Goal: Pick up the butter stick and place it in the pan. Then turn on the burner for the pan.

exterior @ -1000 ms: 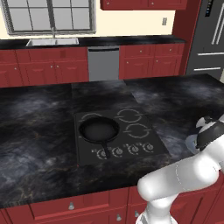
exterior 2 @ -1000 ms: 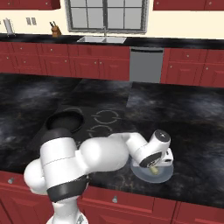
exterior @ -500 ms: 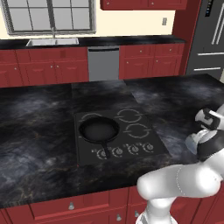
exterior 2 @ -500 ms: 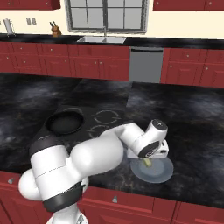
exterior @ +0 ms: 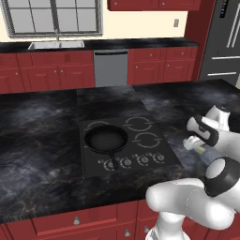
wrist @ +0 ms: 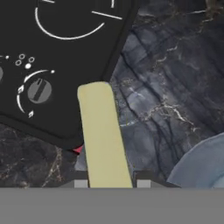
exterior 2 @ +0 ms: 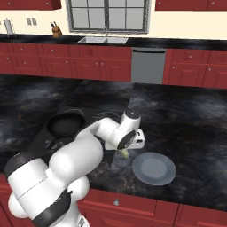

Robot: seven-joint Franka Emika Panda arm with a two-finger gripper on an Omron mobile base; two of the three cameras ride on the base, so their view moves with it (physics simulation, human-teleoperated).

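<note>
The black marble counter (exterior 2: 186, 115) carries the glass cooktop (exterior: 125, 145), where the black pan (exterior: 106, 139) sits on the near-left burner. At four o'clock from it lies the grey-blue plate (exterior 2: 154, 169). The gripper (wrist: 112, 183) has its fingers (wrist: 80, 183) closed snugly on the butter stick (wrist: 104, 135), lifted between cooktop edge and plate.

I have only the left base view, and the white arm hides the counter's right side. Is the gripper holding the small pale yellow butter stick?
Observer: Yes; the hand view shows the small pale yellow butter stick clamped in the shut gripper.
Operator: Any dish nearby?
Observer: A round grey-blue plate lies bare on the counter, right of the gripper.
Operator: Is the stick over it?
Observer: No; it hangs beside the plate's left rim, toward the flat black glass cooktop.
</note>
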